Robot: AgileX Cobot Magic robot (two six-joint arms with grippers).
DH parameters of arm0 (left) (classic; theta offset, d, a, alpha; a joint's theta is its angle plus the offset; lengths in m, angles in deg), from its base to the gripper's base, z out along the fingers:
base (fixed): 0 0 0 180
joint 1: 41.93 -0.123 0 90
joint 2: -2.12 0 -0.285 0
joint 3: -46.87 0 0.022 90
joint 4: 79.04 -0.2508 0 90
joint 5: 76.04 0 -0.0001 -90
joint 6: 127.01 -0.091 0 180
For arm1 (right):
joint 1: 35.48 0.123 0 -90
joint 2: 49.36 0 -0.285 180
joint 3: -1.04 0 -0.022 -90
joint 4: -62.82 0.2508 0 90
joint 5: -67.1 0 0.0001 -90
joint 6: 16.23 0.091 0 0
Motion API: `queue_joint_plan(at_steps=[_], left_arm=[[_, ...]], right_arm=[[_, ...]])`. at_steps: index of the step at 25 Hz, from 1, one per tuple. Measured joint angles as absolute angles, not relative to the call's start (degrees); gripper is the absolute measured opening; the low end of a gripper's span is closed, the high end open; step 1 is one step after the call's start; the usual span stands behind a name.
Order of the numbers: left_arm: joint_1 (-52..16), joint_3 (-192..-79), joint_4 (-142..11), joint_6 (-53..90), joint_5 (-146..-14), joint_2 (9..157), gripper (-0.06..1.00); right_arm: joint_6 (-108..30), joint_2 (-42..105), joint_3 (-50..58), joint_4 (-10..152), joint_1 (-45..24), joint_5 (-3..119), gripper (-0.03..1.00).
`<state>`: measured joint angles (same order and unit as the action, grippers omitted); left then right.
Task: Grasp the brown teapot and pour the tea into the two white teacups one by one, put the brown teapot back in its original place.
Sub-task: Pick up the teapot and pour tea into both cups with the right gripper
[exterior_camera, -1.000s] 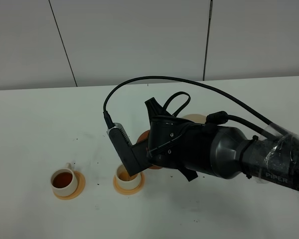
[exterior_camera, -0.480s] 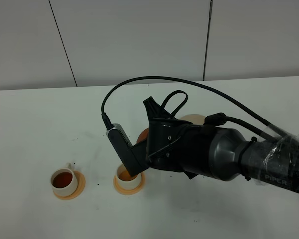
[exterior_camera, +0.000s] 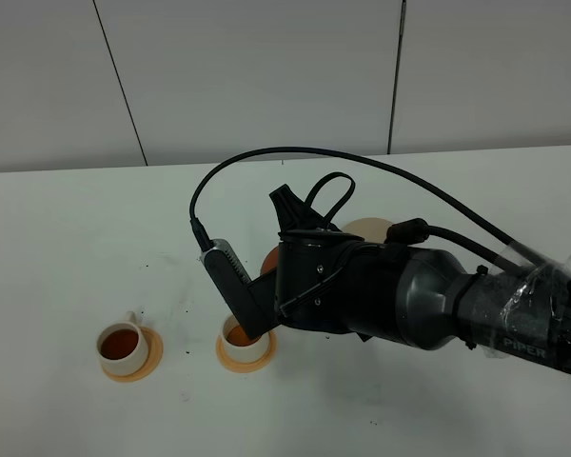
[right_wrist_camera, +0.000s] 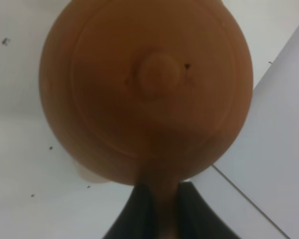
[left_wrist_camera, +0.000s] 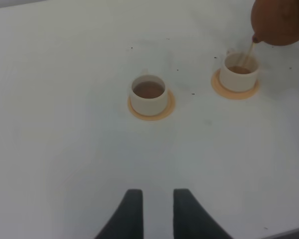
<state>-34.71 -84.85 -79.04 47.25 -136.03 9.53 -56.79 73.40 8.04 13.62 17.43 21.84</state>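
Right pincer (right_wrist_camera: 161, 193) is pinched on the handle of the brown teapot (left_wrist_camera: 281, 22), which hangs tipped over the bench (left_wrist_camera: 65, 149), handle-to-spout axis slanting down, spout aimed at the near teacup (left_wrist_camera: 239, 72) below. Smooth round clay, small lid knob. A stream of tea (left_wrist_camera: 250, 50) falls into that cream cylinder. Farther from the teapot, the far teacup (left_wrist_camera: 148, 94) sits full. Behind the teapot lies a beige disc (exterior_camera: 366, 227). Left pincer (left_wrist_camera: 154, 201), well away from the teapot, is slightly spread, empty. The right arm (exterior_camera: 409, 295) has barely moved since a second ago.
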Motion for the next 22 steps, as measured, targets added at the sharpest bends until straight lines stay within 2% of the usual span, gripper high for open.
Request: queue_joint_plan(at_steps=[22], left_arm=[[-34.71, -84.85, -79.04, 47.25, -136.03, 9.53, 0.22]], right_arm=[[-56.00, 73.40, 8.04, 12.80, 17.96, 21.24, 0.10]])
